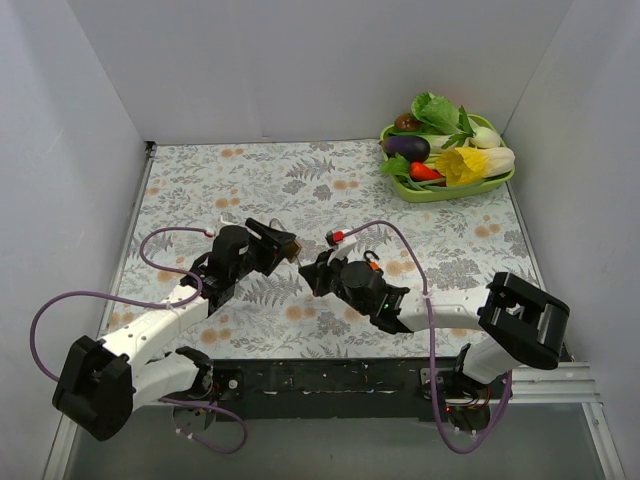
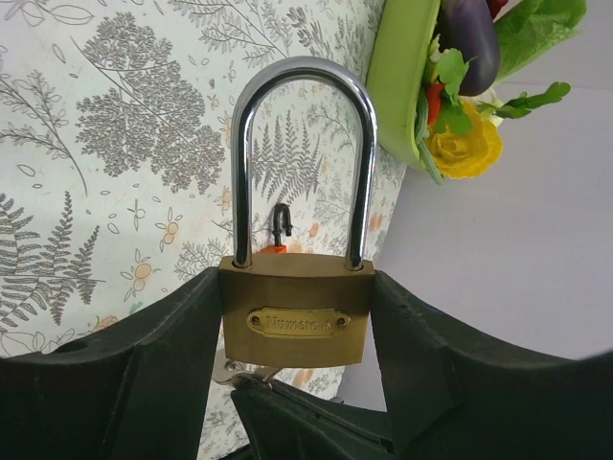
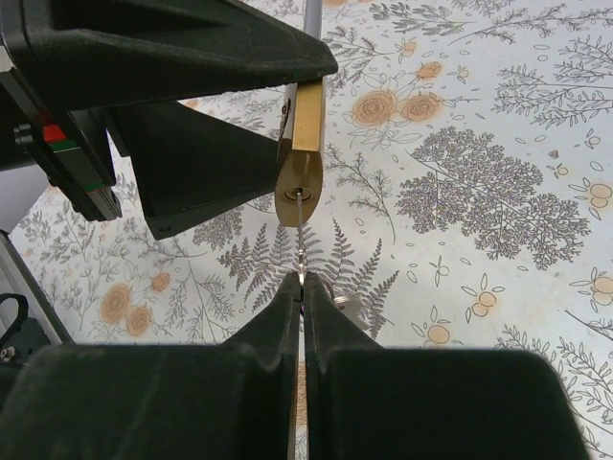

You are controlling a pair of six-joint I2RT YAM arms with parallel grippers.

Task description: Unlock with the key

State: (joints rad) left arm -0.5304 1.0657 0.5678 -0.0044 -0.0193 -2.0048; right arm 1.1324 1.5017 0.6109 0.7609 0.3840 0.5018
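My left gripper is shut on a brass padlock, its steel shackle closed and pointing away. In the top view the left gripper holds the padlock above the table's middle. My right gripper is shut on a thin silver key, seen edge-on. The key's tip sits in the keyhole at the padlock's bottom end. In the top view the right gripper is just right of the padlock. A key ring hangs beside the right fingers.
A green tray of toy vegetables stands at the back right corner. White walls enclose the flower-patterned table on three sides. Purple cables loop beside both arms.
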